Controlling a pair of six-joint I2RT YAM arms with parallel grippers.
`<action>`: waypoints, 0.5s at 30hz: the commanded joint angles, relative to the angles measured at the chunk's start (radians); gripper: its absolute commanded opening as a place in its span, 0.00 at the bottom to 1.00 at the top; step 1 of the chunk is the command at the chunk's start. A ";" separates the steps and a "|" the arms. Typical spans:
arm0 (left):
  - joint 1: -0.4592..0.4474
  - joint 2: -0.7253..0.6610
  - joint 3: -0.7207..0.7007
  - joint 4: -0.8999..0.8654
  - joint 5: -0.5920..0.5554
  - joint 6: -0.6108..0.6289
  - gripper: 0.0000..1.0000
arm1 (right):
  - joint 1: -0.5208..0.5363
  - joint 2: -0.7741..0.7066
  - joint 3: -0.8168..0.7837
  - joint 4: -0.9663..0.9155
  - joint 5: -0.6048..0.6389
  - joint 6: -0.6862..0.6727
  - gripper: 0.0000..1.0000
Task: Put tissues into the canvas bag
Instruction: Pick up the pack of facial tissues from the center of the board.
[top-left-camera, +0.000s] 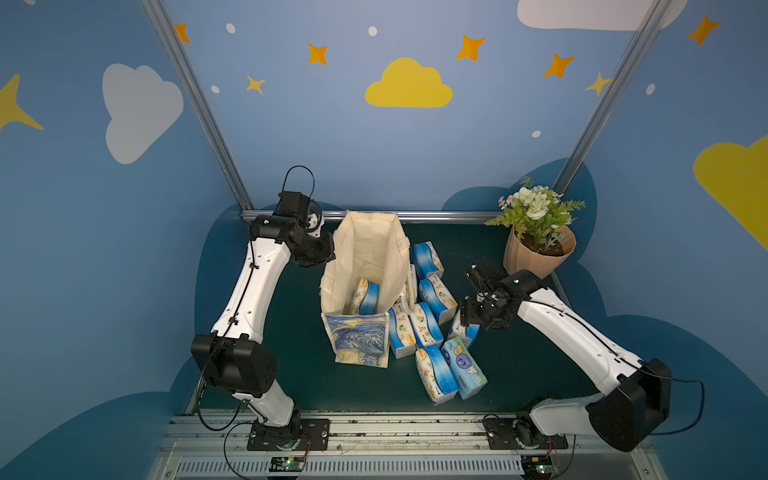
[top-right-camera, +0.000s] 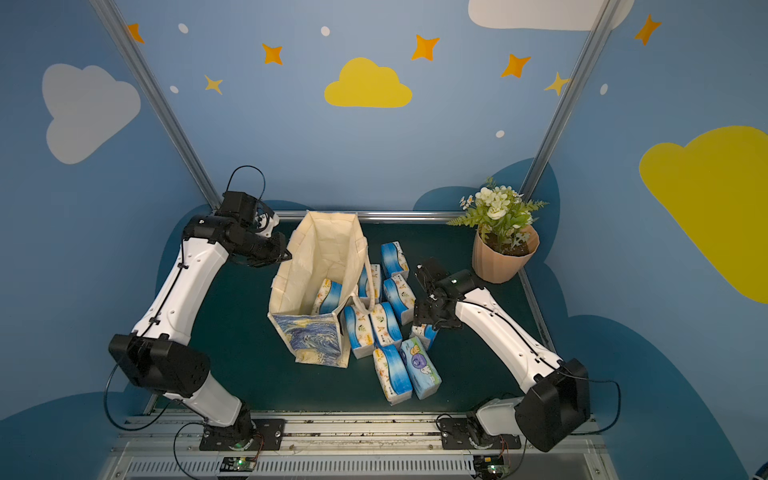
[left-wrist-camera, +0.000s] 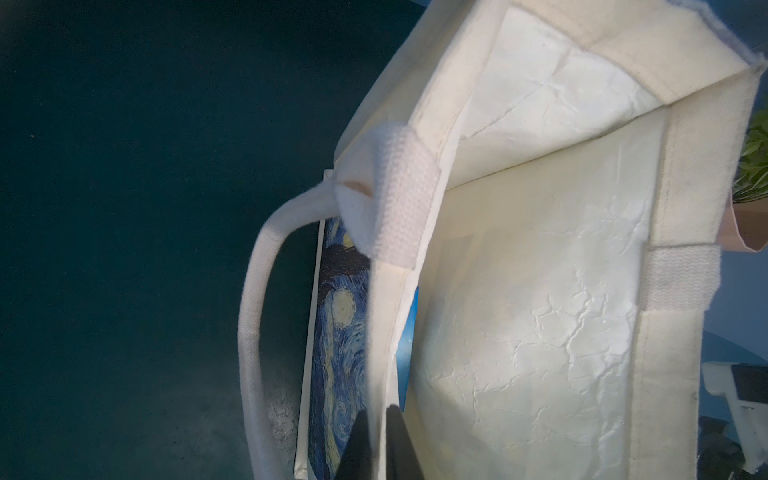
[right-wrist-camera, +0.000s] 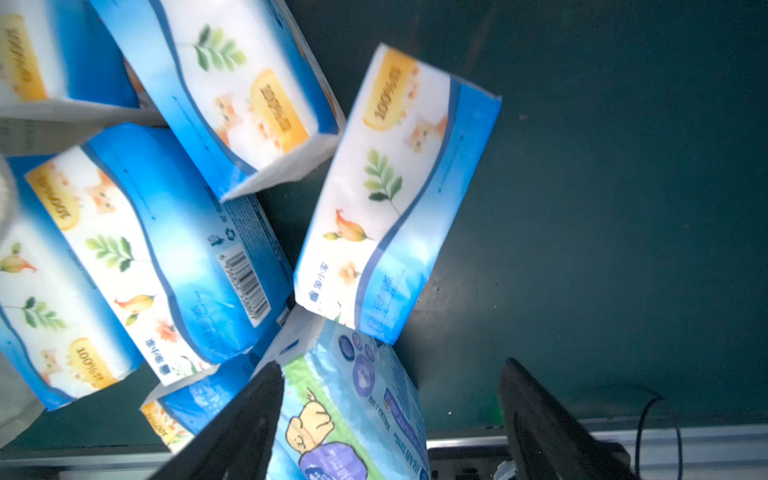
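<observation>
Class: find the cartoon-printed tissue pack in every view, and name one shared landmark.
Both top views: cartoon tissue pack, right of the canvas bag's printed front.
Left wrist: not in it.
Right wrist: between the right gripper's open fingers.
Shared landmark: blue-wave pack at its far end.

A robot lab booth: cloud-and-star painted walls (top-left-camera: 374, 158), aluminium frame post (top-left-camera: 199, 104), two arms (top-left-camera: 249, 291) bolted to a rail (top-left-camera: 395, 424).

Nine tissue packs (top-left-camera: 435, 297) show, one canvas bag (top-left-camera: 365, 245), and one flowerpot (top-left-camera: 536, 259).
</observation>
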 joint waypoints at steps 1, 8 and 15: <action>-0.002 -0.018 -0.007 0.007 0.004 0.016 0.11 | 0.002 -0.023 -0.047 0.037 -0.072 0.058 0.83; -0.003 -0.011 0.003 0.007 0.015 0.021 0.10 | -0.003 0.043 -0.070 0.095 -0.091 0.071 0.86; -0.001 0.002 0.017 -0.005 0.017 0.034 0.10 | -0.028 0.128 -0.083 0.135 -0.066 0.087 0.87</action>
